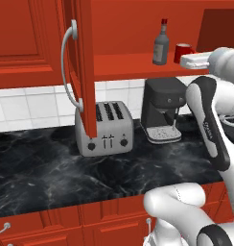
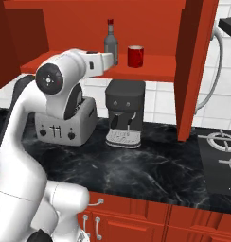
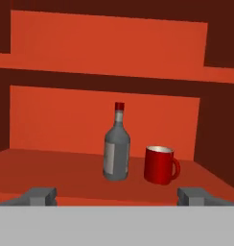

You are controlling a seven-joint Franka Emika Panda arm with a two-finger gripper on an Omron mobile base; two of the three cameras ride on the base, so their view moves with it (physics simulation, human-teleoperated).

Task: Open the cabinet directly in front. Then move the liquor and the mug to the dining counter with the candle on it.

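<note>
The red wall cabinet (image 1: 23, 33) stands open, its left door (image 1: 83, 62) and right door (image 2: 195, 66) both swung outward. On its shelf (image 3: 52, 168) the liquor (image 3: 116, 146) stands upright, a grey bottle with a red cap, also visible from both sides (image 1: 160, 44) (image 2: 111, 42). The red mug (image 3: 159, 165) (image 1: 183, 50) (image 2: 135, 56) stands just right of the bottle. My gripper (image 3: 116, 196) is open in front of the shelf edge, level with both items and short of them, nothing between its fingers. The dining counter and the candle are out of view.
Under the cabinet, a silver toaster (image 1: 104, 127) and a dark coffee machine (image 1: 162, 108) stand on the black marble wall counter (image 1: 56, 168). A stove burner (image 2: 221, 146) lies at the right. The left door's curved handle (image 1: 66, 67) juts out to the left.
</note>
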